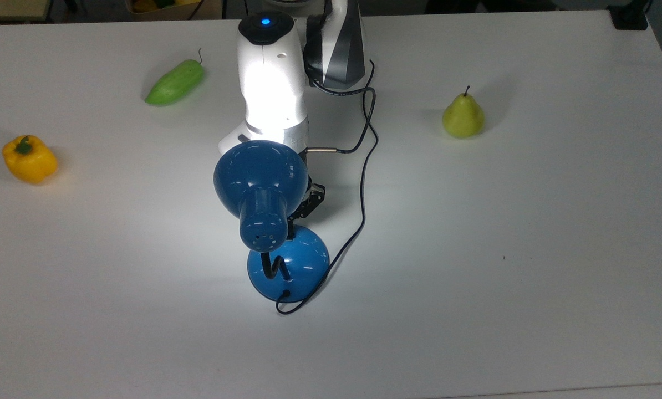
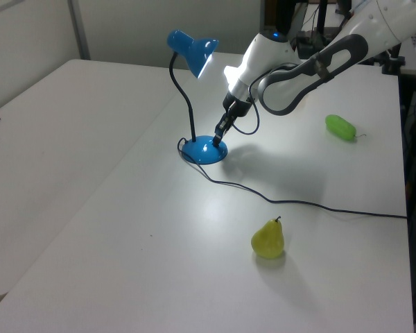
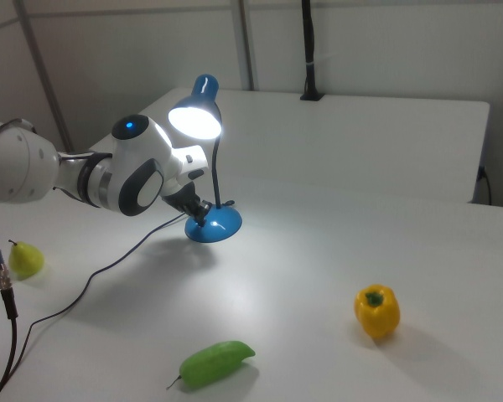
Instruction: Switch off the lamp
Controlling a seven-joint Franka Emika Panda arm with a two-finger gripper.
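Observation:
The blue lamp stands mid-table, lit, with its bell shade [image 1: 259, 176] hanging over the round base [image 1: 300, 265] on a black gooseneck [image 2: 187, 104]. The bulb glows in the right view under the shade [image 3: 194, 119] and lights my white arm. My gripper [image 2: 218, 139] points down at the far edge of the base [image 2: 204, 150], its tip right at the dome, fingers together with nothing held. In the top view the gripper [image 1: 307, 208] is partly hidden by the shade. A small black switch [image 1: 289, 237] sits on the base near the tip.
The lamp's thin black cord [image 1: 364, 183] loops from the base along the top view's right side of my arm. A pear [image 1: 463, 115] stands at the top view's right; a green vegetable [image 1: 174, 83] and a yellow bell pepper [image 1: 29, 159] lie at the left.

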